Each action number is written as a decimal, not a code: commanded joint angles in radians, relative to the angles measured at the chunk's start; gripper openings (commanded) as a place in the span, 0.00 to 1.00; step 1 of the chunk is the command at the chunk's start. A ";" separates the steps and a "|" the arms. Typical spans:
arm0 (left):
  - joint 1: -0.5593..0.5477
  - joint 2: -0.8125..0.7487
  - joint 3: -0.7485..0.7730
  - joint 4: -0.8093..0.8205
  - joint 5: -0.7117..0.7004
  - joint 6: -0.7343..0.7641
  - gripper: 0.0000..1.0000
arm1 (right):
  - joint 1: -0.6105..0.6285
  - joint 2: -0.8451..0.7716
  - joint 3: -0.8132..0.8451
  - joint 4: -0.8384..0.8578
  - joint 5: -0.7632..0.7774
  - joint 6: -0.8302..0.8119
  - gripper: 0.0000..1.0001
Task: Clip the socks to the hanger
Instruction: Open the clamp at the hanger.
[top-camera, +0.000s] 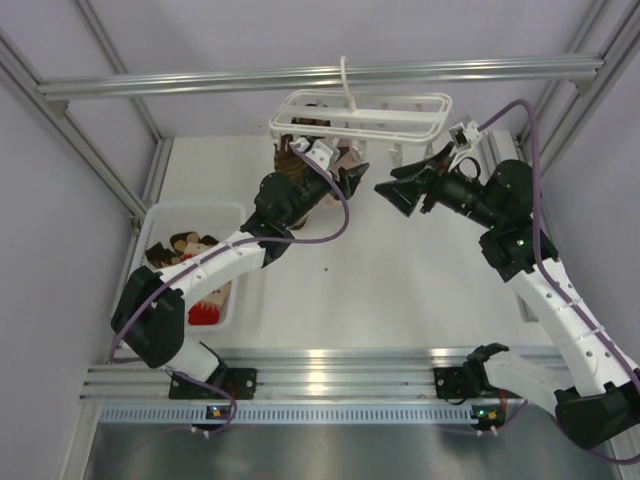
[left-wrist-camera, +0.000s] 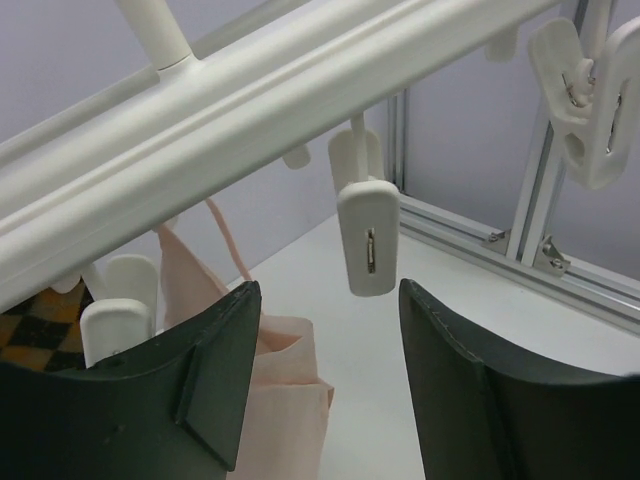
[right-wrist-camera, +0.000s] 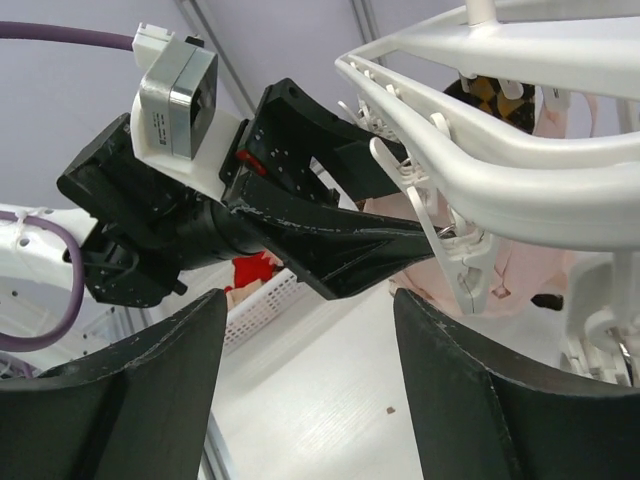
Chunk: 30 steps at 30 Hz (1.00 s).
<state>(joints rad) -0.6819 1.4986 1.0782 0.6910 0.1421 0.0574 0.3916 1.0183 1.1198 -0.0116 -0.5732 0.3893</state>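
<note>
Top view: whole hanger (top-camera: 360, 128) — left wrist: pink sock (left-wrist-camera: 290, 400) hanging.

I see a white plastic rectangular basket (top-camera: 195, 206) at nine o'clock, a long silver aluminium rail (top-camera: 200, 82) at twelve o'clock

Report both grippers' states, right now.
Left gripper: open, holding nothing, near the white plastic frame hanger.
Right gripper: open, holding nothing.
</note>
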 joint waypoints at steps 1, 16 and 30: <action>-0.005 0.012 0.061 0.120 0.021 -0.022 0.61 | -0.010 -0.004 0.021 0.047 0.012 0.005 0.67; -0.019 0.020 0.071 0.147 0.063 -0.042 0.41 | -0.010 -0.182 -0.216 0.202 0.220 0.085 0.72; -0.048 -0.001 0.089 0.064 0.045 0.027 0.02 | 0.314 -0.100 -0.175 0.444 0.447 -0.323 0.50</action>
<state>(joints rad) -0.7155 1.5234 1.1202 0.7467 0.1921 0.0555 0.6224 0.8680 0.8925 0.3126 -0.2333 0.2161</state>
